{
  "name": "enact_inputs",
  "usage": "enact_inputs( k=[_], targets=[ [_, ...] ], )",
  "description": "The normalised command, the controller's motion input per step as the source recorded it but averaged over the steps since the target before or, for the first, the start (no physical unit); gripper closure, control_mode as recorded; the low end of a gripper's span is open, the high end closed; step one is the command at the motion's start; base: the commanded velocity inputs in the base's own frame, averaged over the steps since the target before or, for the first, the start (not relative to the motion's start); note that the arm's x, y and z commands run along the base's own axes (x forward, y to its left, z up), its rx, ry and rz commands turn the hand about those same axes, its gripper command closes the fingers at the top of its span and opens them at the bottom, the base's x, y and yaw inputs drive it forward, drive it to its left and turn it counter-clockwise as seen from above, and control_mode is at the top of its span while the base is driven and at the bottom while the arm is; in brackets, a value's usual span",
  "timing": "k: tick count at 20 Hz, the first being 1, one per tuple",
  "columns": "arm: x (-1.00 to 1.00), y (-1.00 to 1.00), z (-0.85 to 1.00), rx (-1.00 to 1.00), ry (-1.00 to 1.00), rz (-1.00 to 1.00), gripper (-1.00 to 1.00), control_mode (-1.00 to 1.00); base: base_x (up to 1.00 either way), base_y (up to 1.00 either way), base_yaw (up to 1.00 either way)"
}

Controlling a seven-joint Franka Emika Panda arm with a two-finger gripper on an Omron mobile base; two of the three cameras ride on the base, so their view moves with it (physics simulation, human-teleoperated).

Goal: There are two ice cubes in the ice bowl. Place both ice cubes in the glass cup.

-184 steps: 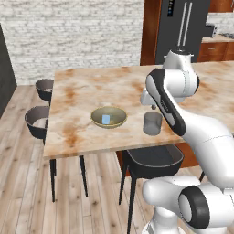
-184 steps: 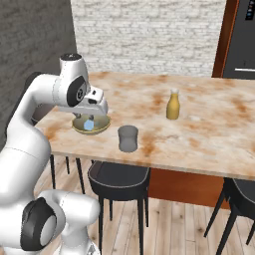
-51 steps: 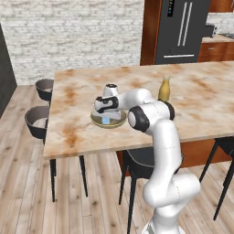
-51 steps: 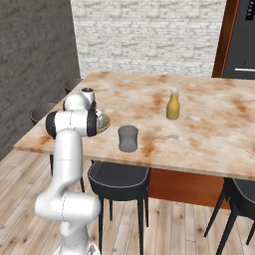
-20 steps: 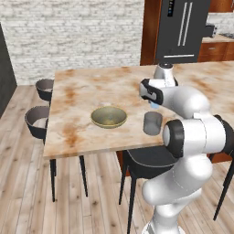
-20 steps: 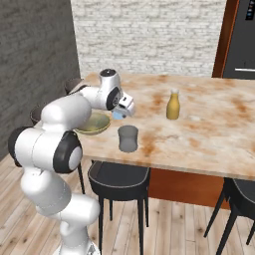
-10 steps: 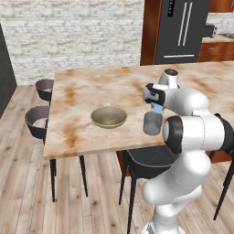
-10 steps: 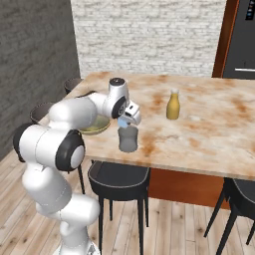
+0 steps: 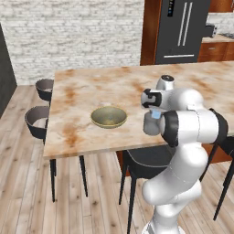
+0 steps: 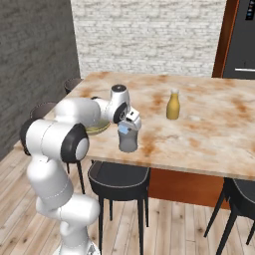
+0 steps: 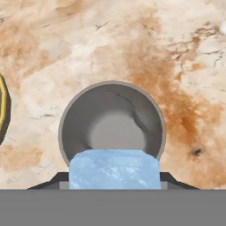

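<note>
Hand view: ice cube (image 11: 114,169) pinched in gripper (image 11: 114,180), right over glass cup (image 11: 112,127) mouth.
To do it well: centre cube inside rim, then let go w/o drifting. Fingertips cut off at frame edge; cup contents unclear; ice bowl (image 9: 109,117) looks empty, can't confirm.

One ice cube (image 11: 114,169), pale blue, seen at the mouth of one grey glass cup (image 11: 112,123). One olive-yellow ice bowl (image 9: 109,117) on one marble-topped table (image 9: 87,89). One yellow bottle (image 10: 173,105) with a narrow neck. Two round dark stools (image 9: 39,119) at the table's far end, one more dark stool (image 10: 119,175) under the near edge, plus part of another (image 10: 241,191) at the right. One dark fridge (image 9: 182,31) behind.
</note>
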Motion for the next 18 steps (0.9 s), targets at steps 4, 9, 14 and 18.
enact_inputs(
  k=[4, 9, 14, 18],
  targets=[
    [0.17, 0.00, -0.10, 0.00, 0.00, 0.00, 1.00, -1.00, 0.00, 0.00, 0.00],
    [0.09, -0.01, -0.16, 0.00, 0.00, 0.00, 1.00, -1.00, 0.00, 0.00, 0.00],
    [0.08, -0.06, -0.11, 0.00, 0.00, 0.00, 1.00, -1.00, 0.00, 0.00, 0.00],
    [0.12, -0.06, -0.05, 0.00, 0.00, 0.00, 1.00, -1.00, 0.00, 0.00, 0.00]
  ],
)
